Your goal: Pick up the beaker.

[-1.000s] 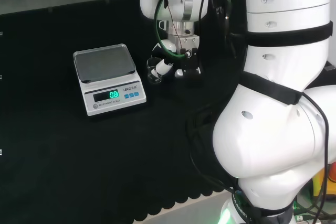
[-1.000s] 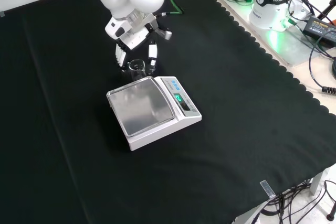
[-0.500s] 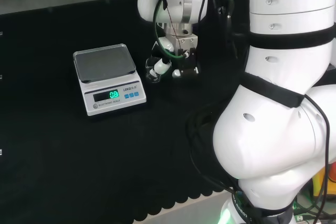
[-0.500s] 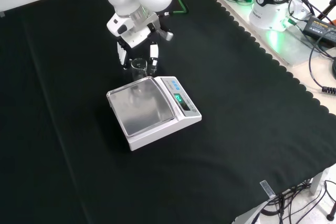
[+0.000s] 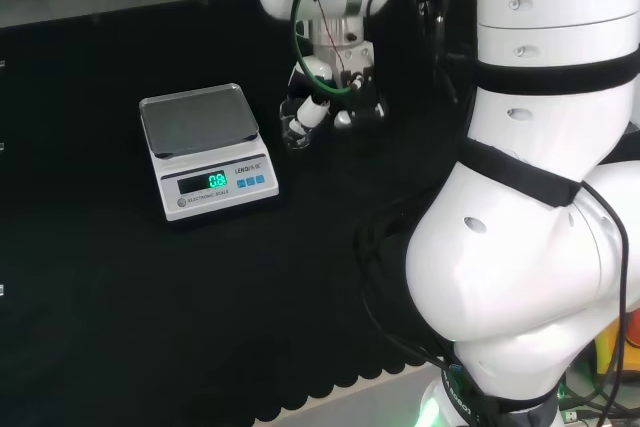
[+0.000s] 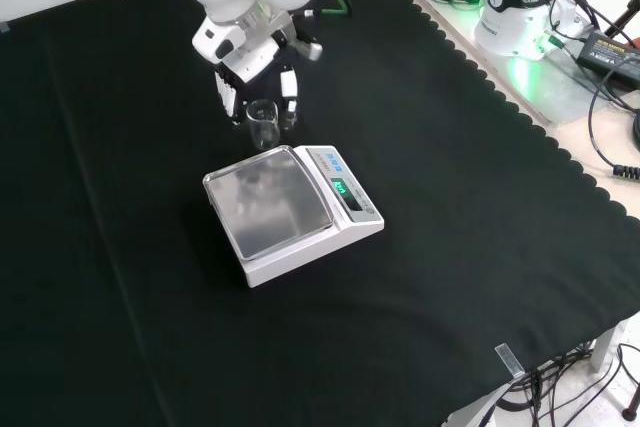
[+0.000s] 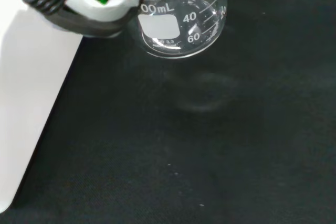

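Small clear glass beaker (image 6: 262, 123) looks light, slick and breakable; black-and-white robot hand (image 6: 256, 72) has its fingers (image 6: 289, 89) clamped around its sidewall, mid-height, sensible spot.

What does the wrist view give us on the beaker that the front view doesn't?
Wrist view alone: the beaker's printed scale lines and white marking patch, its clear round base, and no visible liquid in it. Front view alone: the wider layout, with the beaker beyond the scale, beside its far corner, and the hand's fingers reaching down on either side of the glass. Both: the clear beaker with part of the hand against it, the black cloth and the white scale beside it.
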Controlling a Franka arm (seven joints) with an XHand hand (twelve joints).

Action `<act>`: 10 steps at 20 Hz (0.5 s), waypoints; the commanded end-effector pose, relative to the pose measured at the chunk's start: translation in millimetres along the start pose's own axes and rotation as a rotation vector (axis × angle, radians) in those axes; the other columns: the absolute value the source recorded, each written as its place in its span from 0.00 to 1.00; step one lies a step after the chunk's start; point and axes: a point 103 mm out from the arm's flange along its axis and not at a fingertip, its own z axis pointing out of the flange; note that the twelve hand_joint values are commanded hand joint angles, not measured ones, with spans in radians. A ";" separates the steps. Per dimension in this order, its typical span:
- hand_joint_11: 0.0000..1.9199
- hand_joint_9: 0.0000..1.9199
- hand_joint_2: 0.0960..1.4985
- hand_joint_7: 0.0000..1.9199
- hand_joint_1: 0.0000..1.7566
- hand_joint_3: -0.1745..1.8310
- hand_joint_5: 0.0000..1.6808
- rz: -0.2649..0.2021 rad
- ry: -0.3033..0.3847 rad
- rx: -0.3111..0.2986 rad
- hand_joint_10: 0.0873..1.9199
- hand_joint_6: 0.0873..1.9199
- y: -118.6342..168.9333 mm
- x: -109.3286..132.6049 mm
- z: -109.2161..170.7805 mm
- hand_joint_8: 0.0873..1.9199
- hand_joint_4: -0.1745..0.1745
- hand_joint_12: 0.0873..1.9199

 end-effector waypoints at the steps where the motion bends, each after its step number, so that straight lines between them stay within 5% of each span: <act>1: 0.59 0.58 0.40 0.52 0.55 0.35 0.63 -0.004 -0.080 0.059 0.16 0.29 -12.5 -1.2 -57.2 0.35 0.30 0.46; 10: 0.59 0.59 0.40 0.53 0.55 0.36 0.63 0.014 -0.075 -0.049 0.15 0.28 -42.3 10.0 -110.5 0.35 0.29 0.46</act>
